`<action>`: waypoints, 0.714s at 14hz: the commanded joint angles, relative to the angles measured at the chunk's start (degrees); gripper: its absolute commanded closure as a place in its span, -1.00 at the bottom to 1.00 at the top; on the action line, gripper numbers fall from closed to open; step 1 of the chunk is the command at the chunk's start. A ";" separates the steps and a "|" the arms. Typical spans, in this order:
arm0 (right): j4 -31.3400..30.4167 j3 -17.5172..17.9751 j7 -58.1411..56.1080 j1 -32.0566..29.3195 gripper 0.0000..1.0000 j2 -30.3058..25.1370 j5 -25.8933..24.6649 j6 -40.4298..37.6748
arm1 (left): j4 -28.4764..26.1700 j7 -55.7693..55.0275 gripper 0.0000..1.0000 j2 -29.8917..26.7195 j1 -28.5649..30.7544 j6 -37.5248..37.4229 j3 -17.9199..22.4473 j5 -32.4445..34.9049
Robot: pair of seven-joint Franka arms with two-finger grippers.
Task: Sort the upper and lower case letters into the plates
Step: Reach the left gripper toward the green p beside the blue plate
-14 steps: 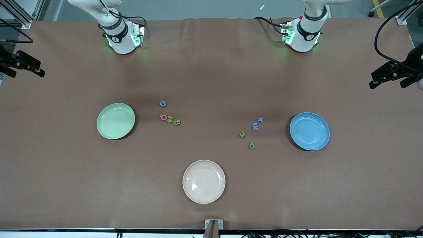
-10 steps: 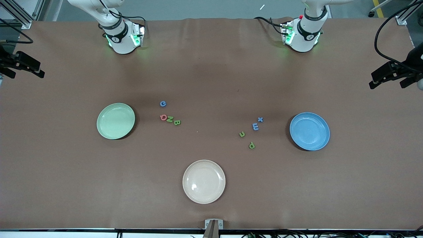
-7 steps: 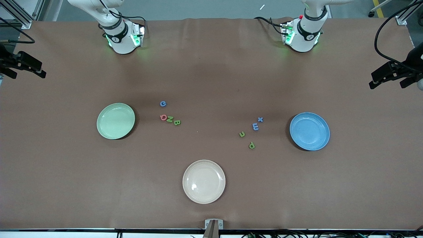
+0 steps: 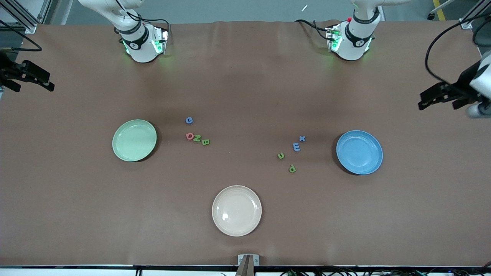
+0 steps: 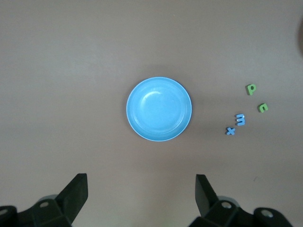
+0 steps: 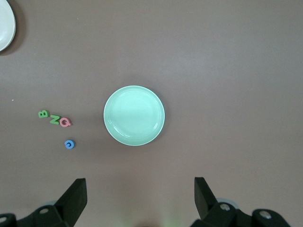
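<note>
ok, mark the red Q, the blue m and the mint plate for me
red Q [image 4: 189,136], front view, on the letter's ring.
blue m [image 4: 296,146], front view, on its middle stroke.
mint plate [image 4: 134,140], front view, on the bare centre of its dish.

Light is even and from overhead on my front feed; the brown desk [image 4: 245,230] reads flat, mid-bright. I see soft dark shadows hugging the mint plate [image 4: 134,140] and blue plate [image 4: 359,152] edges. There's a small glare spot on the cream plate [image 4: 236,210]. Green glow spills around both arm bases. Wrist feeds are dimmer and greyer, corners slightly darker, letters sharp enough.
</note>
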 commanded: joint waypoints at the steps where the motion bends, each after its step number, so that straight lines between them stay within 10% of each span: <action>1: -1.84 0.19 1.02 0.08 -1.00 -1.37 -0.83 1.08 | 0.62 -2.78 -1.00 4.79 -3.25 2.70 0.04 0.32; 10: -2.54 0.19 1.02 0.08 -1.00 -1.28 -0.39 1.25 | 1.06 -17.02 -1.00 21.75 -14.06 17.99 0.13 0.67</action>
